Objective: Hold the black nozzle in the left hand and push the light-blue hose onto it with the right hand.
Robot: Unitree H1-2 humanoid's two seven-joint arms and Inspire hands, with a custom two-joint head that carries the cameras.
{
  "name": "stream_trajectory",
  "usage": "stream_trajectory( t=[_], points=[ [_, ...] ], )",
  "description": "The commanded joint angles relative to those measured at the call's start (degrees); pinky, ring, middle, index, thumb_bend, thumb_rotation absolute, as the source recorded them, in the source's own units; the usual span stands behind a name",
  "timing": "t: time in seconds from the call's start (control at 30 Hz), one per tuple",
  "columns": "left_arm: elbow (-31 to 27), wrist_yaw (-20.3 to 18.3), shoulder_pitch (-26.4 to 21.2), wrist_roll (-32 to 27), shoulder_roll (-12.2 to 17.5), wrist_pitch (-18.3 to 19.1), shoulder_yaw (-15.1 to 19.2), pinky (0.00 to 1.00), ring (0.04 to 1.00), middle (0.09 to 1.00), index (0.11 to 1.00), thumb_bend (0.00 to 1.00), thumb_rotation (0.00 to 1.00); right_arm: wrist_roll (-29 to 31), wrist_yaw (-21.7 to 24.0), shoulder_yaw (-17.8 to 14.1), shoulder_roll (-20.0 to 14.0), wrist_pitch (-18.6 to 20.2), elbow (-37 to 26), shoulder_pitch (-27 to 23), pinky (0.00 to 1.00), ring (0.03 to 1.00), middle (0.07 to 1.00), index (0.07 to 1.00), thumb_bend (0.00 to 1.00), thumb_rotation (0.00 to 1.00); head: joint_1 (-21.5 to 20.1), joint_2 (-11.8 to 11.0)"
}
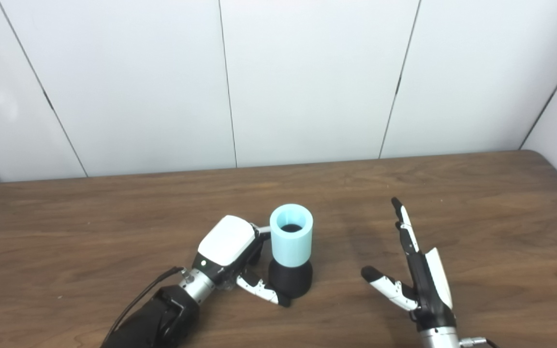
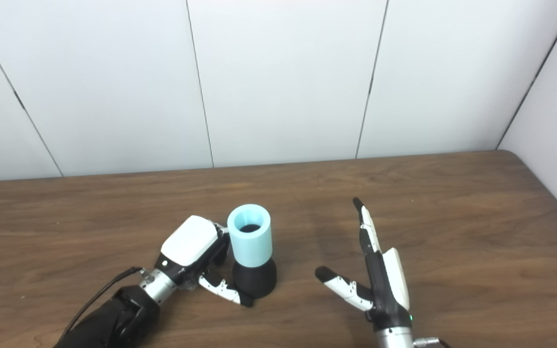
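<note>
**A:** Going from the left: what is my left hand [image 1: 232,251] doing?

**B:** It lies low on the worktop [image 1: 90,227], palm turned toward the black nozzle [image 1: 290,279]. Its thumb curls round the front of the nozzle's base and the fingers [image 1: 263,231] reach in behind, at the level of the hose. I judge it is closed on the nozzle, though the back of the hand hides much of the contact.

**A:** And the light-blue hose [image 1: 291,241]?

**B:** It stands upright on top of the nozzle, open mouth facing up, long axis vertical. Its lower rim meets the nozzle's shoulder, and I see something dark down inside the bore. From here it looks seated already, or close to it. How deep it sits I can't tell.

**A:** So where is it relative to my right hand [image 1: 416,263]?

**B:** The right hand is well apart, to the right of the pair, with bare worktop between. It holds nothing: fingers straight and pointing away from me, thumb spread out toward the hose.

**A:** Which matters most for the next move?

**B:** The hose lies left of the right hand's thumb, and its axis is vertical. Any further push, I reckon, has to come down along that axis, so the right hand must travel left and rise above the mouth first. The left hand is nearer but busy steadying.
</note>
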Motion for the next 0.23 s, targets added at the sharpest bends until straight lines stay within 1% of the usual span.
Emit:
stream_trajectory(
  t=[0.0,0.1,0.17,0.2],
  points=[
    [8.3,-2.6,7.5,2.1,3.5,4.4,-1.3,0.54,0.64,0.635,0.616,1.0,0.16,0.1,-0.5,-0.4,0.1,-1.5,-1.7,-1.3,0.96,0.998,1.0,0.991,0.85,0.85,0.0,0.0],
    [7.7,-4.5,7.6,0.8,3.8,4.6,-0.7,0.58,0.661,0.655,0.635,1.0,0.14,-0.3,-0.8,-0.4,0.2,-1.7,-1.4,-1.4,0.95,0.993,1.0,0.988,0.86,0.84,0.0,-0.1],
    [7.0,-6.3,7.7,-0.9,4.2,4.6,0.3,0.61,0.686,0.683,0.667,1.0,0.16,-0.6,-0.8,-0.4,0.2,-1.6,-1.2,-1.5,0.96,0.994,1.0,0.989,0.86,0.84,0.1,-0.2],
    [6.7,-7.1,7.7,-1.9,4.4,4.6,0.9,0.64,0.709,0.706,0.692,1.0,0.16,-0.7,-0.9,-0.4,0.3,-1.5,-1.2,-1.5,0.96,0.994,1.0,0.99,0.87,0.86,0.1,-0.2]
  ],
)
